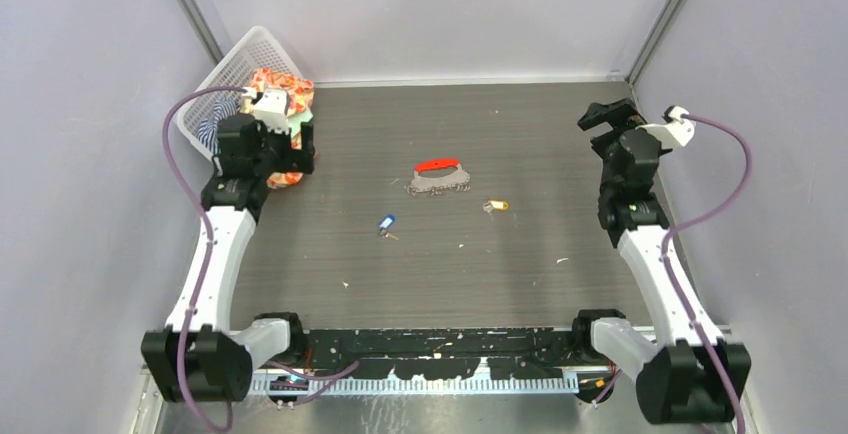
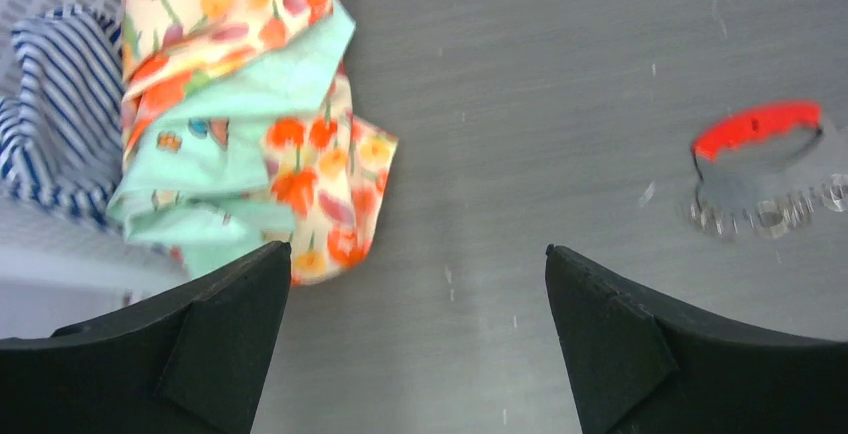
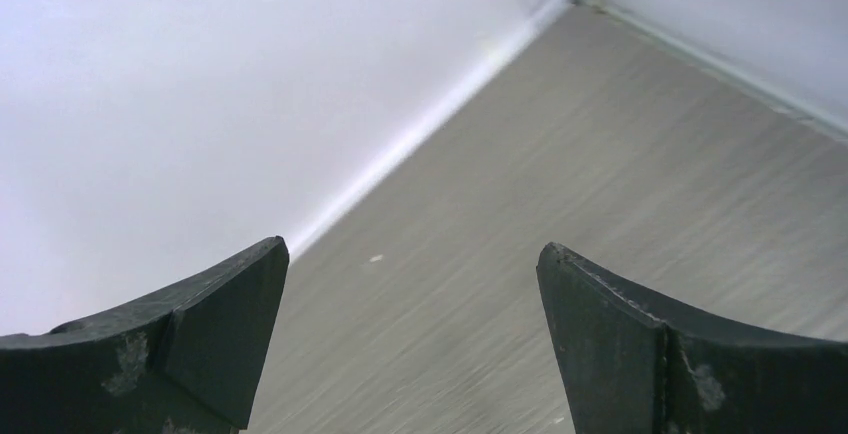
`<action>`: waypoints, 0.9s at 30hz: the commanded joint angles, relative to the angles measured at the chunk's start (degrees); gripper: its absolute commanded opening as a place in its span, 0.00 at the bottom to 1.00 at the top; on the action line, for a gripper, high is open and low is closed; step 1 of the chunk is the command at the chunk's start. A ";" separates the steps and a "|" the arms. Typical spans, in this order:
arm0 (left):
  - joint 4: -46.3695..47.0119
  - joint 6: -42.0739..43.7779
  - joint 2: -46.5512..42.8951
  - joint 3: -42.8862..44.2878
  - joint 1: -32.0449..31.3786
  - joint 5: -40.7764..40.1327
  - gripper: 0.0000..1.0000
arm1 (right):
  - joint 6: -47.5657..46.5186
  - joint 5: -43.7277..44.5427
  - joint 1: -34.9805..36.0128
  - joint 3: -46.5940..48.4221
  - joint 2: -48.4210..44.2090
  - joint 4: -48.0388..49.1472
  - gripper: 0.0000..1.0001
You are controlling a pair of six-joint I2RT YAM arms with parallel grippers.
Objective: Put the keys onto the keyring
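The keyring (image 1: 440,178) is laid mid-table; the blue key (image 1: 386,224) is set near-left of it, the yellow key (image 1: 496,205) near-right, both apart. The left gripper (image 2: 417,254) is held spread wide, empty, well left of the keyring, beside floral cloth (image 2: 270,104). The right gripper (image 3: 412,249) is likewise spread, empty, far right.

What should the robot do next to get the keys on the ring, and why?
Probably reach the left hand over to the blue key. That key lies loose, apart from the keyring, and the left hand is open and empty, off by the flowery cloth.
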 commanded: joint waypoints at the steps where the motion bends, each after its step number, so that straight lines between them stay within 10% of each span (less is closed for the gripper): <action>1: -30.77 4.58 -5.28 7.43 0.34 1.01 1.00 | 7.76 -17.44 -0.01 1.11 -5.29 -11.84 1.00; 10: -50.45 7.74 0.41 18.60 0.25 1.59 1.00 | 1.40 -24.58 6.98 9.31 5.75 -23.01 1.00; 27: -43.93 13.07 14.03 17.53 -4.92 6.01 1.00 | -10.28 -28.25 20.31 27.49 42.31 -19.59 0.80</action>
